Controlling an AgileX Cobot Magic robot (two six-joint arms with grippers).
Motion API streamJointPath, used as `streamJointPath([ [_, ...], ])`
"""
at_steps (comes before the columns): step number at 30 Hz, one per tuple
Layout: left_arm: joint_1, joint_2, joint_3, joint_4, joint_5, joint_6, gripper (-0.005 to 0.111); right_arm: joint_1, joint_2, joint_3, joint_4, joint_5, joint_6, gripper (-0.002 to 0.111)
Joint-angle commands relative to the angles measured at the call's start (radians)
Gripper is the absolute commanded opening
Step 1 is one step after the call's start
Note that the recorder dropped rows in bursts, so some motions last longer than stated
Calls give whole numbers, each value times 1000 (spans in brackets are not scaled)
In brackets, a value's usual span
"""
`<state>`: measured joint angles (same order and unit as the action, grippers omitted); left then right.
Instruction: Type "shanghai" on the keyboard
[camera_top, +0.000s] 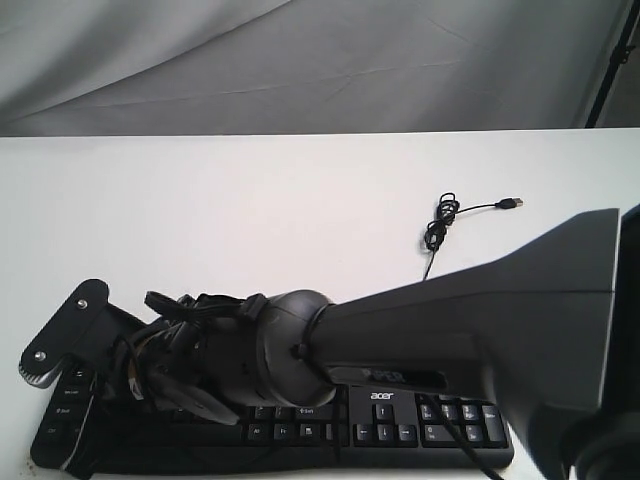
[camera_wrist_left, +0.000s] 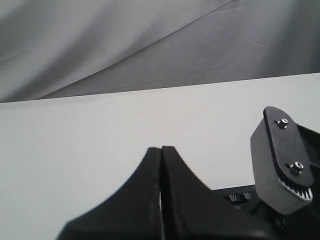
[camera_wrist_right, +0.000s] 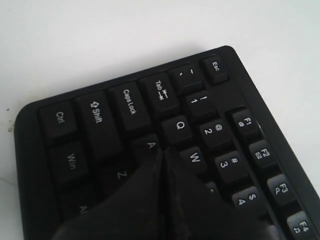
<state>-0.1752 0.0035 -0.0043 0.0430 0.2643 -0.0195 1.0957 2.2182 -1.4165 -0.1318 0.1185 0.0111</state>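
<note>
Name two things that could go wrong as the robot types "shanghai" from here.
1. The shut right gripper has its tip where A, Q and W meet, so a press may well hit a wrong key or two at once.
2. The USB plug of the keyboard lies loose on the table, connected to nothing, so keystrokes would probably not register.

In the exterior view the right arm (camera_top: 480, 310) crosses the lower frame, hiding most of the keyboard (camera_top: 400, 425); the legends that show are mostly too small to read. In the right wrist view the right hand (camera_wrist_right: 161, 152) covers the keys just beside A.
</note>
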Motion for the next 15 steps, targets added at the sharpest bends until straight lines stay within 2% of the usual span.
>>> streamJointPath([
  [1, -4, -3, 4, 0, -3, -3, 0, -5, 0, -6, -12, -5, -11, 0],
  [15, -4, -3, 4, 0, -3, -3, 0, -5, 0, -6, -12, 5, -11, 0],
])
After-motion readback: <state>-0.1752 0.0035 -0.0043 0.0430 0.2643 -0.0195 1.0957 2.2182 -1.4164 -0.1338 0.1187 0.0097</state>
